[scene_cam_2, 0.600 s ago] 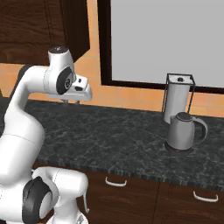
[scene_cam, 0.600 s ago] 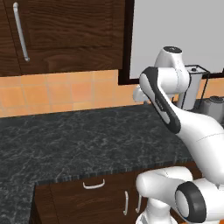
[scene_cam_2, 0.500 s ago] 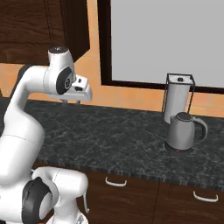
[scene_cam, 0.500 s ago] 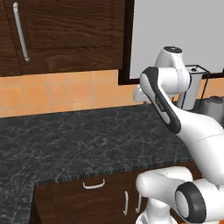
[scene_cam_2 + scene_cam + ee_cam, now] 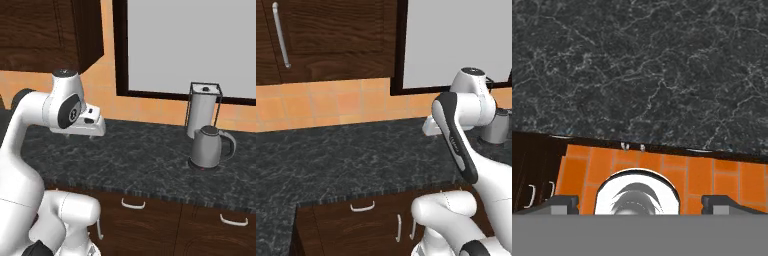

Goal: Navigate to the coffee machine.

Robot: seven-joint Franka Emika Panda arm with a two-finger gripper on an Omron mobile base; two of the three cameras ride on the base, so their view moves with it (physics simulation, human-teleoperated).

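Your end effector (image 5: pixel 639 200) hangs above the desk (image 5: pixel 145 160), a slab of black stone veined with thin white lines. In the hand view you see its two dark finger tips (image 5: pixel 559 202) standing well apart with nothing between them. Past the desk's edge that view shows an orange tiled floor (image 5: pixel 702 175).

In the right base view a rounded grey metal kettle (image 5: pixel 210 147) with a looped handle sits at about 3 o'clock on the desk. Just behind it stands a tall pale cylinder (image 5: pixel 202 112) held in a thin dark wire frame. A wide flat grey pane (image 5: pixel 190 45) with a dark frame fills the wall at 1 o'clock, above a band of orange wall tiles (image 5: pixel 331 102). Dark wood cabinets (image 5: pixel 326 40) with a slim silver bar handle hang at 11 o'clock in the left base view. You cannot pick out the coffee machine from these views.
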